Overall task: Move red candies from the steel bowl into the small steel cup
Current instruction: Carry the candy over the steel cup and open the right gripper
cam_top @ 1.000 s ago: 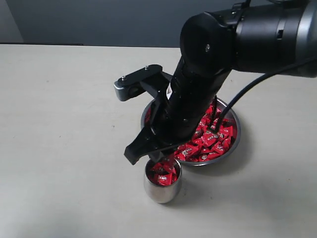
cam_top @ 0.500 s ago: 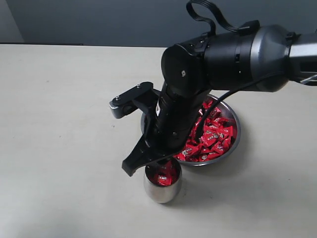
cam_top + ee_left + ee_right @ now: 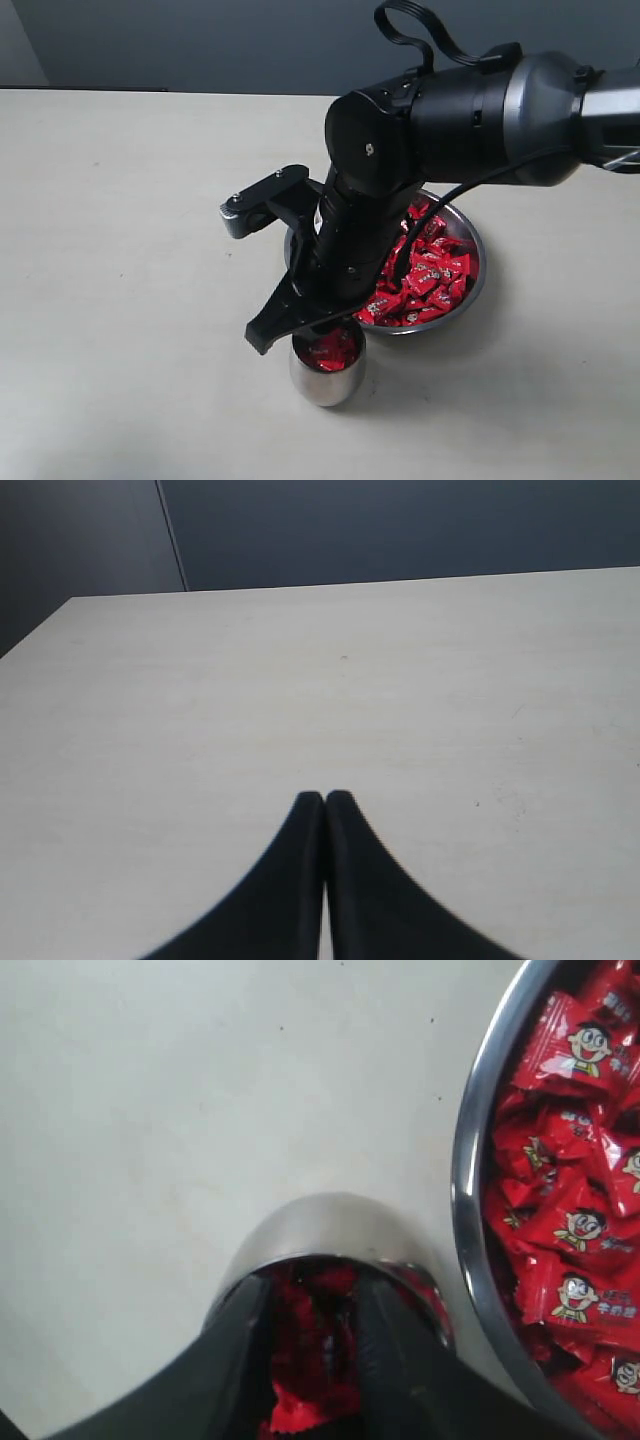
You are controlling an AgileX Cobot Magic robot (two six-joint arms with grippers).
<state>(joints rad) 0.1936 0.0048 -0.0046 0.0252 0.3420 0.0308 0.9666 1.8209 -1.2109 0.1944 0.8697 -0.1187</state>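
The small steel cup (image 3: pixel 325 385) stands in front of the steel bowl (image 3: pixel 478 285), close to its rim. Red candies (image 3: pixel 435 275) fill the bowl, and more red candies (image 3: pixel 333 350) show inside the cup. My right gripper (image 3: pixel 300 335) hangs right over the cup's mouth. In the right wrist view its jaws (image 3: pixel 318 1290) stand apart at the cup (image 3: pixel 335 1222), with a loose red candy (image 3: pixel 300 1400) in the gap between them. The bowl's rim (image 3: pixel 470 1190) and its candies (image 3: pixel 570 1220) lie beside it. My left gripper (image 3: pixel 324 798) is shut and empty over bare table.
The pale tabletop (image 3: pixel 130 250) spreads wide to the left of the cup and bowl. A dark wall (image 3: pixel 200 40) runs along the table's far edge. The right arm's bulky black body (image 3: pixel 450 110) hangs over the bowl and hides part of it.
The right arm swung and dropped lower over the cup a second ago, then held still. Its jaws have spread, and the red candy in the cup's mouth has shifted.
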